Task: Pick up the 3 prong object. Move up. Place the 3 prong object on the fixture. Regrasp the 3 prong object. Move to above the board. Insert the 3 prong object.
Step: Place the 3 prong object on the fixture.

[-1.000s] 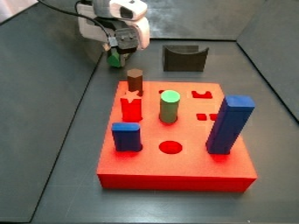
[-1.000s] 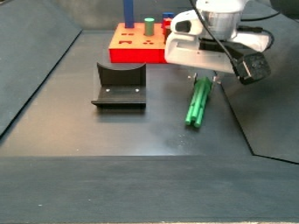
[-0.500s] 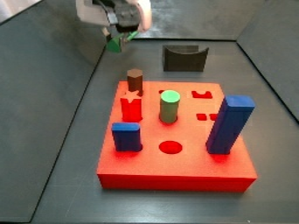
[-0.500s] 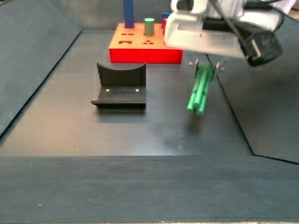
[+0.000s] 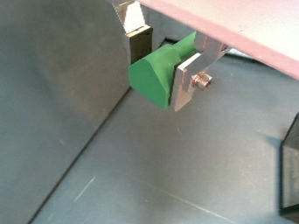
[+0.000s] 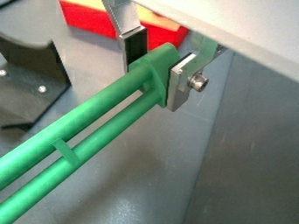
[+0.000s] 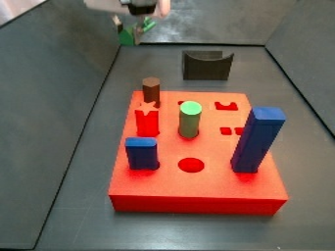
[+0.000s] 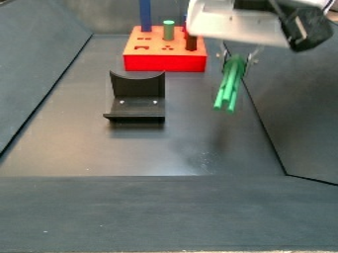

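Gripper sits higher than a second ago: in a side view its white body is now cut off by the top edge of the frame, where earlier it showed whole. The long slim green three-pronged peg, clamped between the silver fingers, has left the dark floor and hangs clear of it, near the table's right edge. In a side view only part of it shows.
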{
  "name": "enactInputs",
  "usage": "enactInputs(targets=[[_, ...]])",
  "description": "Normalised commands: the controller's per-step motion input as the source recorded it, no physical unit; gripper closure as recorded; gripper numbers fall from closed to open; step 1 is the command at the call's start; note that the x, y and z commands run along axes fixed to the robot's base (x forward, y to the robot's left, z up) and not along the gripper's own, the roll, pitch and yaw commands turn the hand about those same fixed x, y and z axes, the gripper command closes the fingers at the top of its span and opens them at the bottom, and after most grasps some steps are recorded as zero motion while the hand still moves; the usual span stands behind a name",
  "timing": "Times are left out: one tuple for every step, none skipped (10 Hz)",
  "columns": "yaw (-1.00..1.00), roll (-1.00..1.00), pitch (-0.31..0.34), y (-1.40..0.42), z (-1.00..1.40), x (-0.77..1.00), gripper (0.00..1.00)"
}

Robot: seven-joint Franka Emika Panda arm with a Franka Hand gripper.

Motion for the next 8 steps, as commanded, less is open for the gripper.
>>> enactInputs(targets=[[-0.01,0.05,0.035,0.01,1.00,-0.02,1.00],[-0.02,0.07,0.040,0.02,1.00,-0.02,1.00],[-0.02,0.08,0.048,0.03,0.98,-0.03,1.00],[-0.02,0.09,0.056,0.02,0.83,-0.02,1.00],[-0.01,0.09,0.062,0.02,0.68,-0.01,1.00],[0.00,0.09,0.068,0.02,0.53,0.00,1.00],[0.00,0.10,0.079,0.02,0.33,0.00,1.00],[0.01,0.09,0.082,0.01,0.18,0.00,1.00]])
